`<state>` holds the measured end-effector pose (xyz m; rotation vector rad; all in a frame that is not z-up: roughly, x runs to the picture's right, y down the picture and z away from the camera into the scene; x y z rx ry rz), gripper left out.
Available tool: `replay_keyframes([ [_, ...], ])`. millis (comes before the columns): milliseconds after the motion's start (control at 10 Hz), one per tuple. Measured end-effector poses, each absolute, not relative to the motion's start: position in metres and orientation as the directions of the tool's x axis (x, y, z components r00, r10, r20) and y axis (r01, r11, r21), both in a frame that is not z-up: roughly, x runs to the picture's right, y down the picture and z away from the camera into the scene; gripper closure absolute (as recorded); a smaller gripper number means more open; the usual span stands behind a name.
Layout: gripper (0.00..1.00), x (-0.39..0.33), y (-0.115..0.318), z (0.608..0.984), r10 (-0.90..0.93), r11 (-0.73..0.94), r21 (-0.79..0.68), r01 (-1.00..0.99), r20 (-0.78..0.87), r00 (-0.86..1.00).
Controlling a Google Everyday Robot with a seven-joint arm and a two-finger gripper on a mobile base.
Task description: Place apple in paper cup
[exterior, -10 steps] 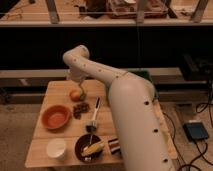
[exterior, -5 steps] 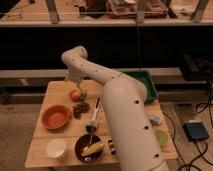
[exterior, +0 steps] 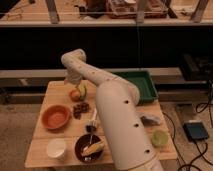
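Camera view: the arm reaches over the wooden table (exterior: 42,150) to its far left part; the gripper (exterior: 74,85) hangs just above the apple (exterior: 75,94), its jaws spread wide and holding nothing; the apple sits on the table beside a banana; the paper cup (exterior: 56,148) stands at the near edge, well apart from the apple, between an orange bowl (exterior: 55,116) and a dark bowl (exterior: 89,148).

Arm (exterior: 120,115) stretched forward, wrist (exterior: 75,59) bent down; claw (exterior: 74,83) hangs below it, fingers spread apart.
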<state>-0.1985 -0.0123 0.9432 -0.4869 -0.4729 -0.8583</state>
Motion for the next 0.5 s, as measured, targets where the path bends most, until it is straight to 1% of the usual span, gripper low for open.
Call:
replay_keyframes([
  [100,0.21,-0.1989,-0.0113,0.9477,-0.587,0.562,-0.215,0.799,0.577,0.568],
  [200,0.25,-0.2003,-0.0095,0.9508,-0.581,0.563,-0.216,0.798,0.583,0.568],
  [300,0.32,-0.2018,-0.009,0.9526,-0.576,0.565,-0.216,0.796,0.587,0.569],
  [400,0.43,-0.2036,-0.0076,0.9551,-0.571,0.566,-0.217,0.795,0.593,0.568],
  [500,0.48,-0.2041,-0.0065,0.957,-0.566,0.567,-0.219,0.794,0.598,0.568],
])
